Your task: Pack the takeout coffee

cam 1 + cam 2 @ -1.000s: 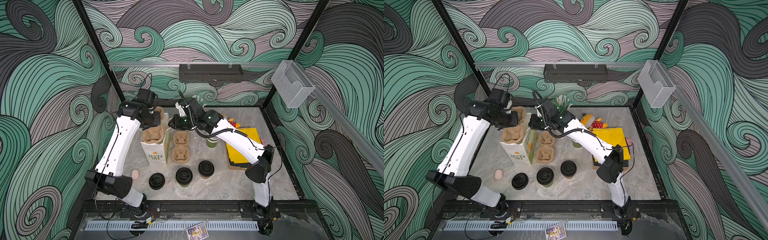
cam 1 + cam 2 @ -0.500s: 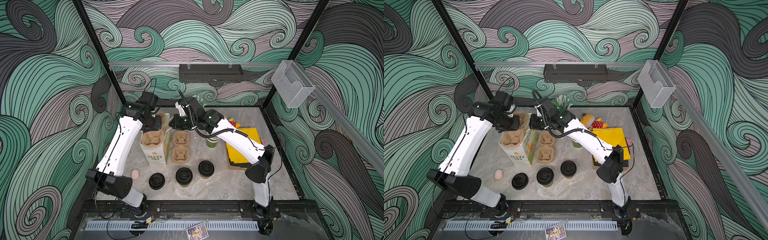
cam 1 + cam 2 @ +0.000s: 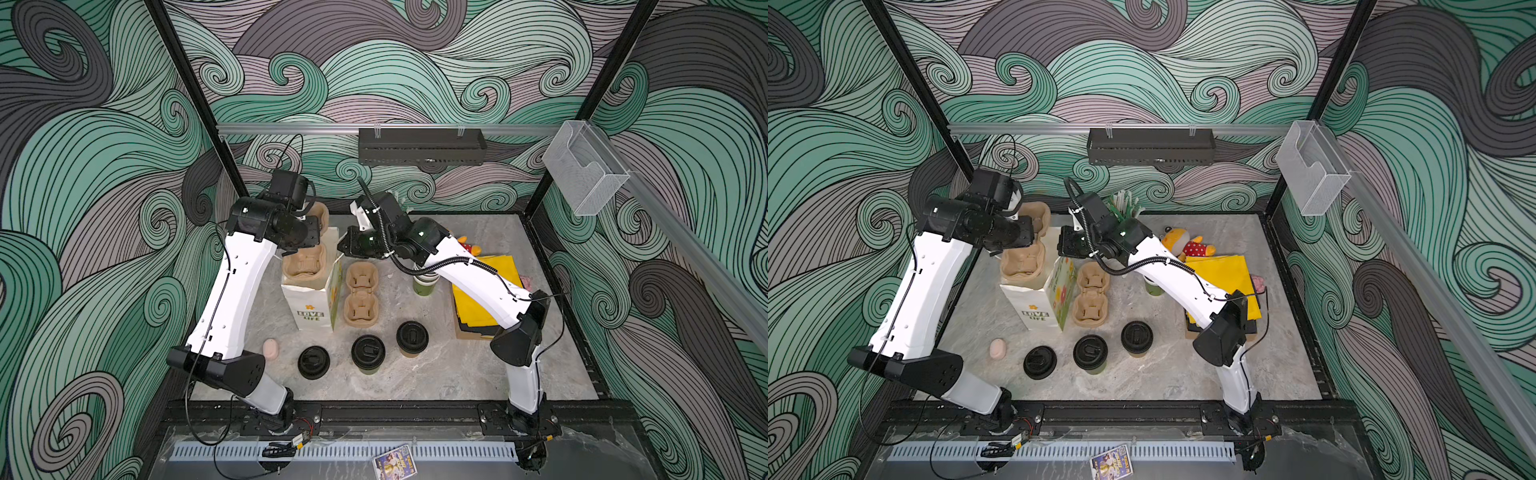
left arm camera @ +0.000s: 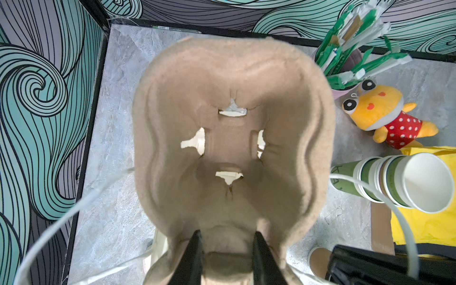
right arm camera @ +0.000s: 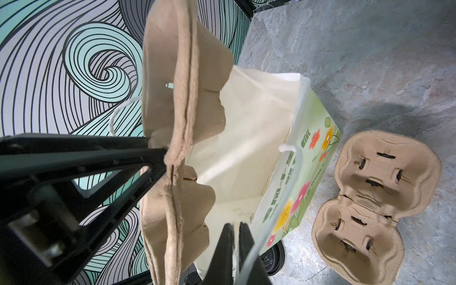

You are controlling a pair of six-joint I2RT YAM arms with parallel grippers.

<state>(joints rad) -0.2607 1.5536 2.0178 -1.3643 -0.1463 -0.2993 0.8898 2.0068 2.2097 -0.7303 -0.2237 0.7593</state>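
The two takeout coffees stand untouched near the front edge of the grey table (image 3: 436,374). The green cup (image 3: 368,353) is in the middle. The brown cup (image 3: 412,337) is just to its right and a little farther back. Each wears a black lid. A loose black lid (image 3: 313,361) lies to their left. Neither gripper is anywhere near them.

Beyond the cups, to the left, stands a white paper bag (image 3: 309,307), open at the top. A spare carrier (image 3: 361,291) lies flat on the table just beside the bag's right wall.

Over the bag's mouth, the left gripper (image 4: 225,237) is clamped on the narrow waist of a brown pulp cup carrier (image 3: 306,262). It holds the carrier tilted on end, with one cell low at the opening and the other higher and farther back. The carrier sits a little higher than it was a second ago.

The right gripper (image 5: 234,227) changes too. A second ago its jaws stood slightly apart at the bag's right rim. Now they are pressed together there, beside the white cord handle (image 5: 293,167). We cannot tell whether paper or cord is caught between them.

We judge that the bag is now steadied so the carrier can go down into it. The coffees would follow, so packing is at an early stage.
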